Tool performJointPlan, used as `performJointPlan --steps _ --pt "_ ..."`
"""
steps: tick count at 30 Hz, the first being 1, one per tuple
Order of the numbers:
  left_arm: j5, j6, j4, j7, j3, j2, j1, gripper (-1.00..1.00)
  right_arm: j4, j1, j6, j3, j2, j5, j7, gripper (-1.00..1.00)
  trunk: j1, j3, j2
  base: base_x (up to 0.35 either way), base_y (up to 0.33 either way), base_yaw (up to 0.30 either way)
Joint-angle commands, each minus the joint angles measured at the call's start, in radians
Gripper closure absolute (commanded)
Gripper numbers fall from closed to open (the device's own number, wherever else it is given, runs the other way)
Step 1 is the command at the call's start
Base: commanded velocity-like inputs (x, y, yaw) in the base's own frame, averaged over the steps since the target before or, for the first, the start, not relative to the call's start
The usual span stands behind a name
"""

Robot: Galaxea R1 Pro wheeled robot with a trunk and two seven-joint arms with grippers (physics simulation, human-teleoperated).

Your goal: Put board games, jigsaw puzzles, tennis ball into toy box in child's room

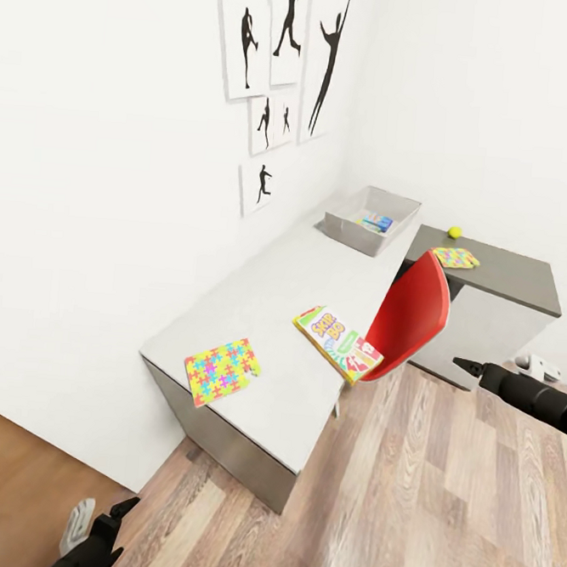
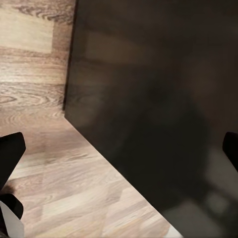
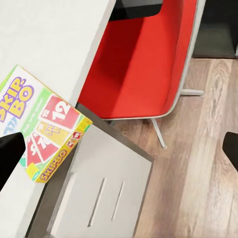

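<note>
Mid-frame, the card game (image 1: 337,343) overhangs the tabletop (image 1: 274,291) edge beside the red chair (image 1: 410,319); both the left gripper (image 2: 119,163) and right gripper (image 3: 121,153) are spread, empty.

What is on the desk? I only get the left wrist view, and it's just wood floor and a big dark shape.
Observer: A Skip-Bo game box lies at the front edge of the desk, one corner poking past it, next to a red chair.
Operator: Any other toys up there?
Observer: A puzzle sits at the near end. A second puzzle lies on the dark wing, with a tennis ball just beyond it.
Operator: Where would they all go?
Observer: Into a grey bin at the far end by the wall. A blue item already lies inside.
</note>
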Motion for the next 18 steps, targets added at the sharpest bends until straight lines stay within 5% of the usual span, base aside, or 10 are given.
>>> performJointPlan --steps 1,10,16,18 --pt "-0.001 0.007 0.0 -0.001 0.002 0.0 0.0 -1.0 0.003 -0.001 0.004 -0.001 0.001 0.002 0.011 -1.0 0.0 -0.001 -0.001 -0.016 0.0 -0.081" --pt "-0.061 0.006 0.0 -0.002 0.004 0.001 0.0 -1.0 0.097 -0.007 0.004 -0.004 0.002 -0.047 0.011 -1.0 0.0 -0.001 -0.001 -0.009 0.0 -0.045" --pt "-0.083 0.011 0.0 -0.004 0.009 0.0 0.0 -1.0 0.321 -0.043 0.004 -0.003 -0.002 -0.145 0.011 -1.0 0.0 -0.001 -0.001 -0.003 0.0 -0.015" --pt "-0.083 0.015 0.0 -0.005 0.01 0.001 0.0 -1.0 0.452 -0.092 0.004 -0.002 -0.003 -0.206 0.012 -1.0 0.0 -0.001 -0.001 -0.002 0.0 -0.008"
